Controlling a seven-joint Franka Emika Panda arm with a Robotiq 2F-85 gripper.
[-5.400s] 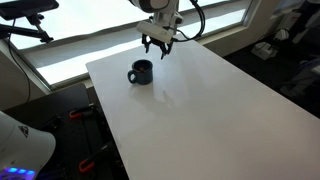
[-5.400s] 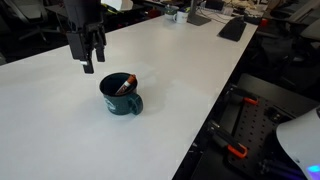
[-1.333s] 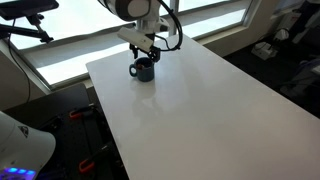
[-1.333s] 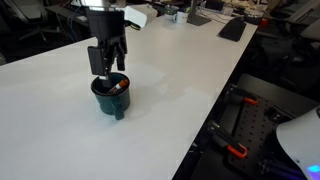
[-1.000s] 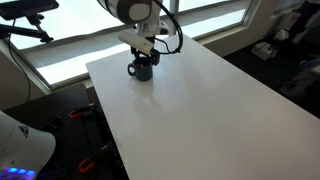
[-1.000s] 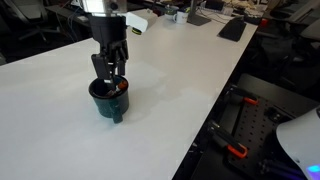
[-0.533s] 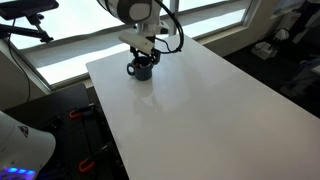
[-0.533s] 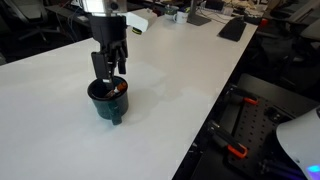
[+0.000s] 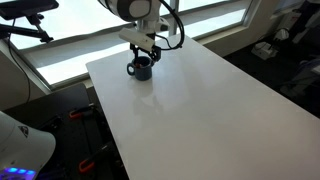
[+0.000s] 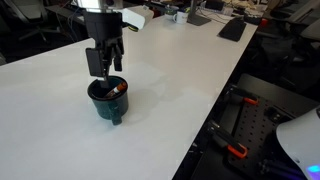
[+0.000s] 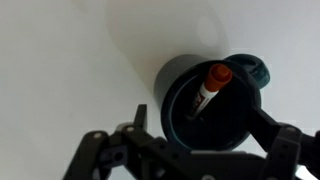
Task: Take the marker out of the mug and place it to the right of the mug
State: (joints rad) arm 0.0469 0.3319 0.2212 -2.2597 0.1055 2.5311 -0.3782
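Note:
The dark navy mug (image 9: 143, 70) stands on the white table near its far left corner. It also shows in an exterior view (image 10: 108, 102) and in the wrist view (image 11: 215, 105). The red marker (image 11: 207, 88) leans inside the mug, its red end up at the rim, and its tip shows in an exterior view (image 10: 116, 91). My gripper (image 10: 106, 68) hangs just above the mug's mouth, also seen in an exterior view (image 9: 148, 55). In the wrist view my gripper (image 11: 205, 128) is open, its fingers on either side of the mug, holding nothing.
The white table (image 9: 200, 110) stretches wide to the right of the mug. Its edge (image 10: 205, 125) drops off towards equipment on the floor. A dark flat item (image 10: 232, 28) lies at the table's far end. A window sill (image 9: 60, 55) runs behind the table.
My gripper moved over the mug's mouth. The marker is still in the mug and the mug has shifted and turned a little.

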